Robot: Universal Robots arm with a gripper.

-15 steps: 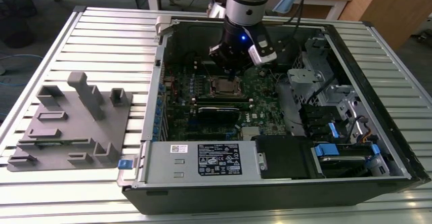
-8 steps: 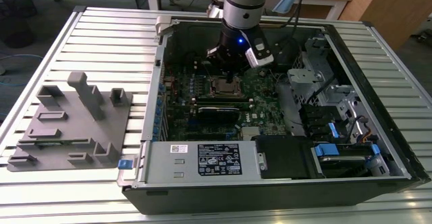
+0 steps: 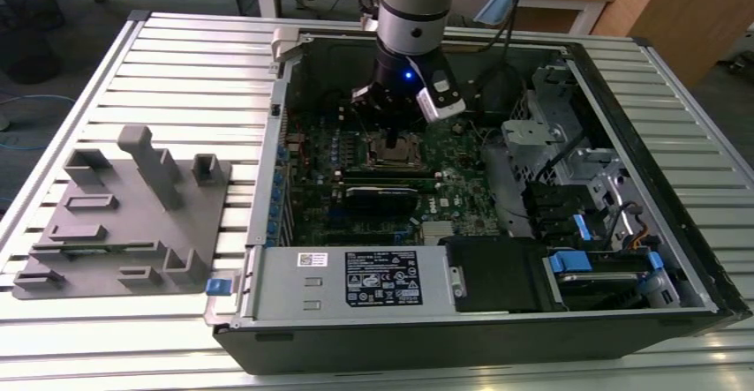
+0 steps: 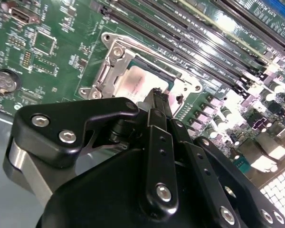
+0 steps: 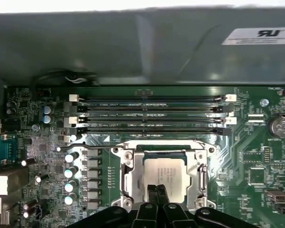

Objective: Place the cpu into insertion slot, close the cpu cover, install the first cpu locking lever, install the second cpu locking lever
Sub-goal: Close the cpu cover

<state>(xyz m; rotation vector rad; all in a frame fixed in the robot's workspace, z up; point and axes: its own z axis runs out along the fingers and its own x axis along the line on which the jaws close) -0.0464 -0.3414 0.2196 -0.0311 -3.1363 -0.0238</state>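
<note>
In the exterior view the fingers (image 3: 393, 135) reach down into the open computer case (image 3: 268, 197), right above the insertion slot (image 3: 407, 157). In the second wrist view the fingers (image 4: 157, 102) are pressed together. Their tips are at the edge of the cpu cover (image 4: 108, 73), which lies flat around the cpu (image 4: 137, 83). In the first wrist view the cpu (image 5: 164, 173) sits in the slot just beyond the closed fingers (image 5: 152, 194).

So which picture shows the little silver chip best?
The first wrist view: the cpu sits square-on, nearly whole. The second wrist view shows it slanted, partly behind the hand. In the exterior view it looks tiny.
</note>
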